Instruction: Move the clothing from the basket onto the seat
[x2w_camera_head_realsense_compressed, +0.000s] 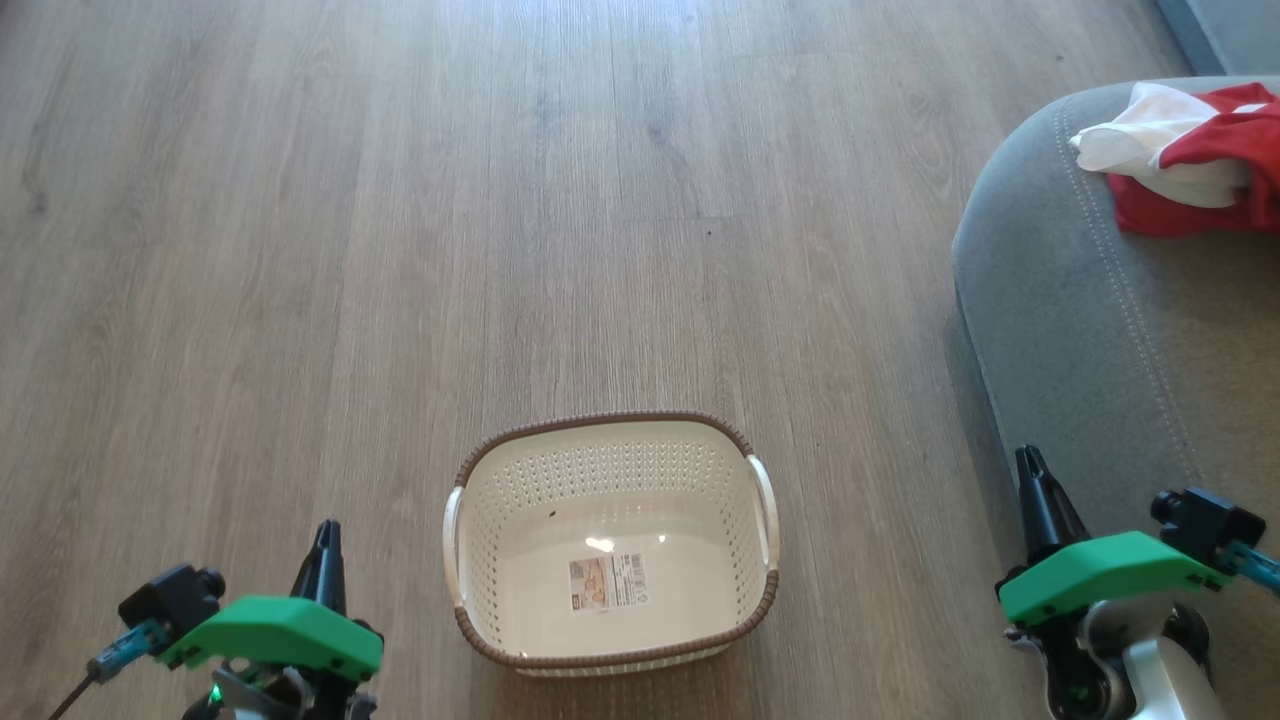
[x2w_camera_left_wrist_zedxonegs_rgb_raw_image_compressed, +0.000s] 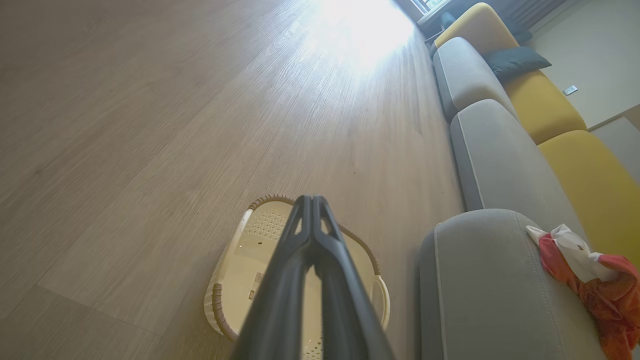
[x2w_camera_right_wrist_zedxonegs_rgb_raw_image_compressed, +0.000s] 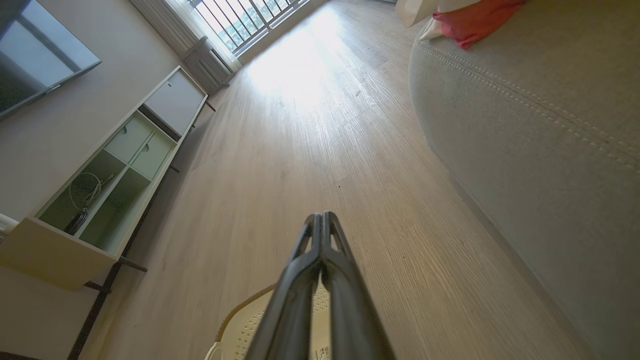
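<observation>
The cream basket (x2w_camera_head_realsense_compressed: 610, 470) with its brown rim stands on the wooden floor in the head view, holding nothing but a label on its bottom. Red and white clothing (x2w_camera_head_realsense_compressed: 1195, 160) lies bunched on the grey seat (x2w_camera_head_realsense_compressed: 1100, 330) at the right. My left gripper (x2w_camera_head_realsense_compressed: 328, 532) hovers shut to the left of the basket, and my right gripper (x2w_camera_head_realsense_compressed: 1028, 458) hovers shut over the seat's front corner. Along the left wrist view, the shut left gripper (x2w_camera_left_wrist_zedxonegs_rgb_raw_image_compressed: 311, 200) points over the basket (x2w_camera_left_wrist_zedxonegs_rgb_raw_image_compressed: 235, 260), with the clothing (x2w_camera_left_wrist_zedxonegs_rgb_raw_image_compressed: 590, 280) on the seat (x2w_camera_left_wrist_zedxonegs_rgb_raw_image_compressed: 480, 280). Beyond the shut right gripper (x2w_camera_right_wrist_zedxonegs_rgb_raw_image_compressed: 321, 216) are the seat (x2w_camera_right_wrist_zedxonegs_rgb_raw_image_compressed: 540, 130) and clothing (x2w_camera_right_wrist_zedxonegs_rgb_raw_image_compressed: 465, 20).
Wooden floor (x2w_camera_head_realsense_compressed: 400, 200) stretches ahead and to the left. More grey and yellow sofa cushions (x2w_camera_left_wrist_zedxonegs_rgb_raw_image_compressed: 505, 150) run along the right in the left wrist view. A low white cabinet (x2w_camera_right_wrist_zedxonegs_rgb_raw_image_compressed: 115, 170) and a screen stand by the wall in the right wrist view.
</observation>
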